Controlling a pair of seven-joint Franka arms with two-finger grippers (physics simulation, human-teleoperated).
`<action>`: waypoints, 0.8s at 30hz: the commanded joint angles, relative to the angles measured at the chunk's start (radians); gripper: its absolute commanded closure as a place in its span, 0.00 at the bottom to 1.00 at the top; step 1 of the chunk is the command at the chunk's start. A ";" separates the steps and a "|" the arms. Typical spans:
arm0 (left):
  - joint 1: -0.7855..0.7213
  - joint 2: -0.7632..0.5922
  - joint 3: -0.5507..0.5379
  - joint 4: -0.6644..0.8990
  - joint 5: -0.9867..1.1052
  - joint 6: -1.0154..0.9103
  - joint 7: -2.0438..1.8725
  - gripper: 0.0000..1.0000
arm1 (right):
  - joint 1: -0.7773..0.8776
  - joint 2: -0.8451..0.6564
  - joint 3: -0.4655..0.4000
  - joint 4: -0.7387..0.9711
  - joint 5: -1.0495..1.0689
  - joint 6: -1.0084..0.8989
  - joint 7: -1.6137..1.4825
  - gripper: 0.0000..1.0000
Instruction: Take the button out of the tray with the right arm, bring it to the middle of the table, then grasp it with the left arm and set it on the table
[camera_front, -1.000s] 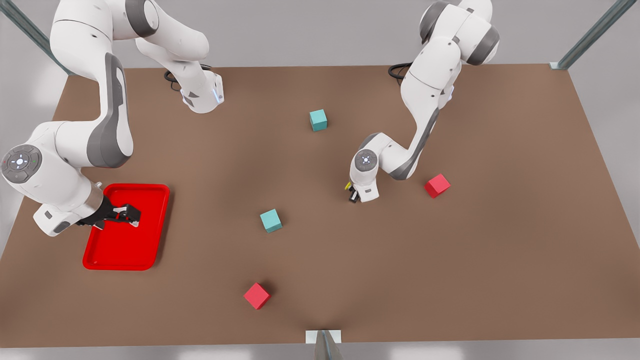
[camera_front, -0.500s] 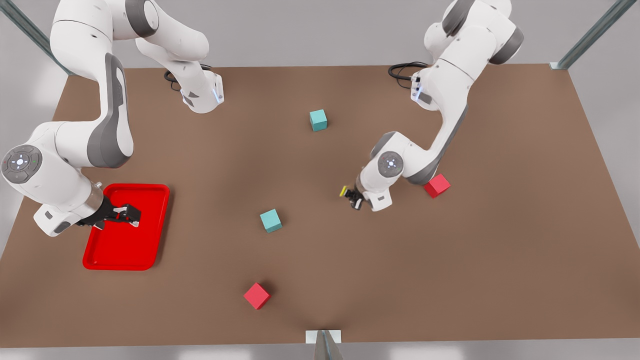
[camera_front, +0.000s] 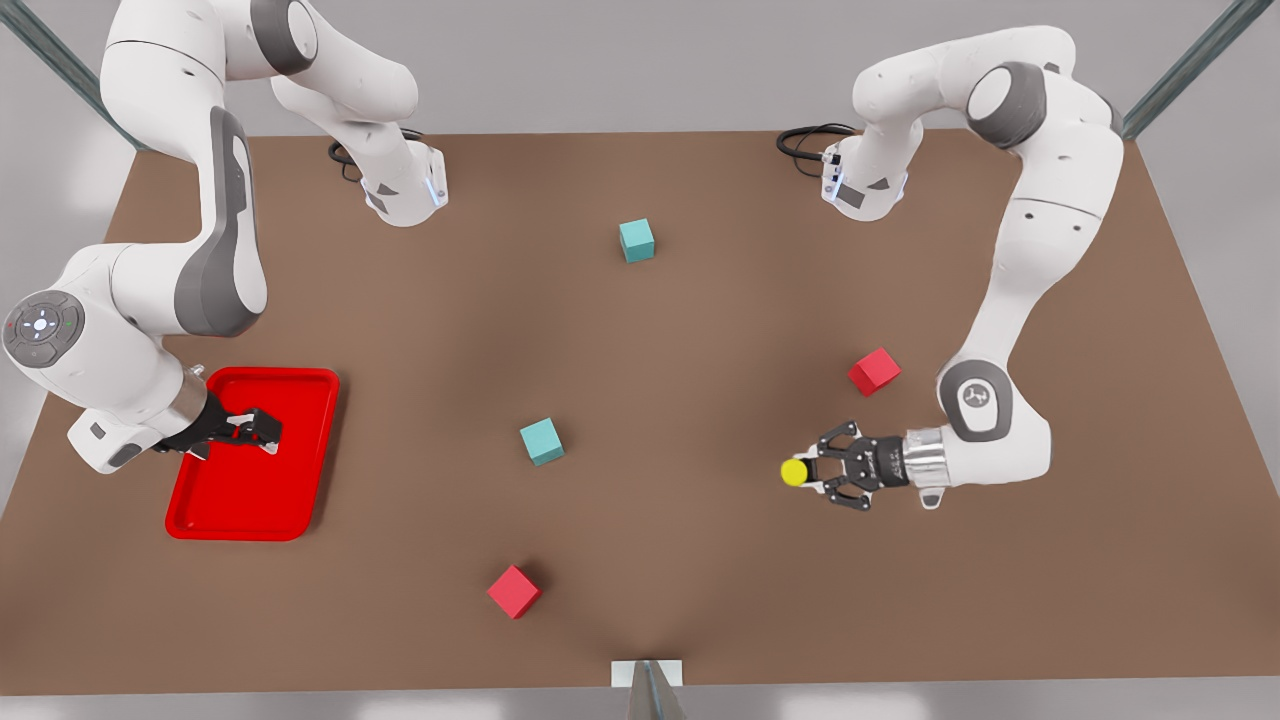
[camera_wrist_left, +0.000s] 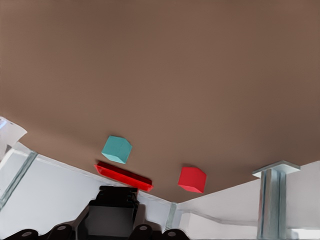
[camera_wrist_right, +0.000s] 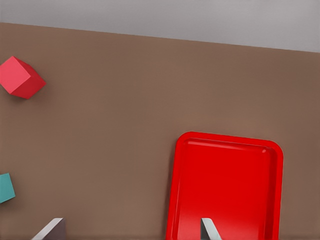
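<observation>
Button (camera_front: 794, 472) has swung lower and rightward, clamped in your left gripper (camera_front: 812, 471); set it down next. Right gripper (camera_front: 262, 430) waits spread over tray (camera_front: 205, 520).

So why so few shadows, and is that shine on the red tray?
Front view: the light is soft, so the cubes' shadows are faint, as under the near red cube; the table darkens toward its middle. Right wrist view: the tray rim carries pale glints. The left end effector holds the button; the right end effector hangs over the tray.
</observation>
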 joint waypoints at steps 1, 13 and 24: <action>0.019 0.015 0.000 -0.001 -0.050 -0.112 0.647 0.59 | 0.000 -0.001 0.000 0.001 0.001 -0.001 -0.003 0.00; 0.204 0.262 0.009 -0.002 -0.043 -0.249 1.009 0.59 | 0.000 0.004 0.000 0.001 0.001 0.001 -0.003 0.00; 0.201 0.308 0.032 0.001 -0.038 -0.233 1.089 0.59 | 0.000 0.004 0.000 0.001 0.001 -0.001 -0.003 0.00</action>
